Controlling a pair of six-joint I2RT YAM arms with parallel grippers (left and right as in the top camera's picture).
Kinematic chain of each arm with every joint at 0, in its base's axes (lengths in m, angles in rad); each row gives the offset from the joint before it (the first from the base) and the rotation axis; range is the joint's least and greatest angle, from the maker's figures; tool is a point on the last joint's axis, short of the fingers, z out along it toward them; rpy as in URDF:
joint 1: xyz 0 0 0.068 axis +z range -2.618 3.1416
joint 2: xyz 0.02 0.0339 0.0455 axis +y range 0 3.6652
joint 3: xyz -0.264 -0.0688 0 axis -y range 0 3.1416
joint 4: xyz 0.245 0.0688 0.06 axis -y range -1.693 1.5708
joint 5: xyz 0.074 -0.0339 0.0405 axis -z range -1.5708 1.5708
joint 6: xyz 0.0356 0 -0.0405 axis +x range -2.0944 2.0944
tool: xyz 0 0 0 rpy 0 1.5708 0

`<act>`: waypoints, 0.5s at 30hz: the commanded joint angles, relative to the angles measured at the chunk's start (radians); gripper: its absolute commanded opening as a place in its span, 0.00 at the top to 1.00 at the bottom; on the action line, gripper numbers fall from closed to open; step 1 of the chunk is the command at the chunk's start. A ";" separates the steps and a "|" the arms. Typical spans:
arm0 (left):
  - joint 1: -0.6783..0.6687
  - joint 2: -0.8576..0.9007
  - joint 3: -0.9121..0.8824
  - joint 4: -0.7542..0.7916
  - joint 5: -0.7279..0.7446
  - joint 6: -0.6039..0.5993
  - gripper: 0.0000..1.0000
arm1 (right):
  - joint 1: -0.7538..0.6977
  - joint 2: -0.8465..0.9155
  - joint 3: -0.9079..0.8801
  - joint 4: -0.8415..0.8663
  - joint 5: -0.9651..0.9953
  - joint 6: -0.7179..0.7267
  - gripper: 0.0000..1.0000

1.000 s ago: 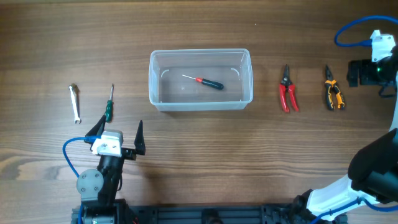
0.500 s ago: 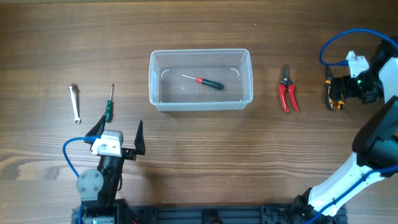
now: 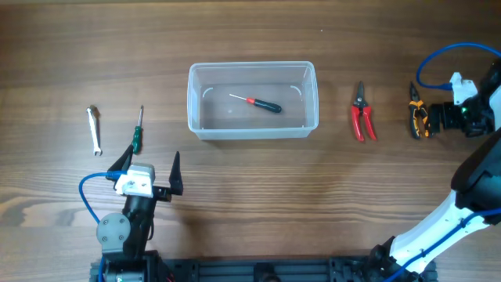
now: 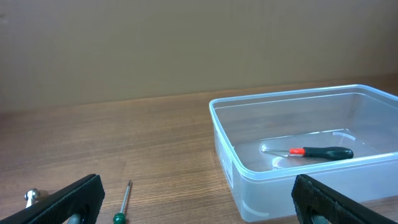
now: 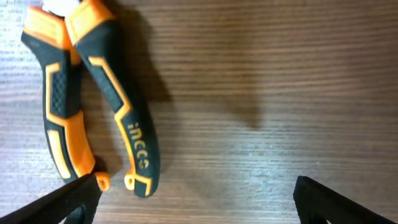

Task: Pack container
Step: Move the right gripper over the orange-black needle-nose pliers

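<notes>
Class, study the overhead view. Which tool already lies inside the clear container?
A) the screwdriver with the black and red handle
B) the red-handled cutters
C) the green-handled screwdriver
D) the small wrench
A: the black-and-red screwdriver lies on the floor of the container, while the red cutters, wrench and green screwdriver lie outside it on the table.

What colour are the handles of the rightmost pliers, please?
Pliers: orange and black; right wrist view.

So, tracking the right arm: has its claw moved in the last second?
Yes. The right claw slid left and toward the near edge, alongside the orange pliers.
</notes>
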 commanded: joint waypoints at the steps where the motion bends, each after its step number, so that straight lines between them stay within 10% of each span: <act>1: -0.006 -0.006 -0.006 -0.001 -0.005 0.012 0.00 | 0.005 0.008 0.007 0.021 -0.013 0.015 0.00; 15: -0.006 -0.006 -0.006 -0.001 -0.005 0.012 0.00 | 0.006 0.099 0.153 -0.028 -0.037 -0.045 0.00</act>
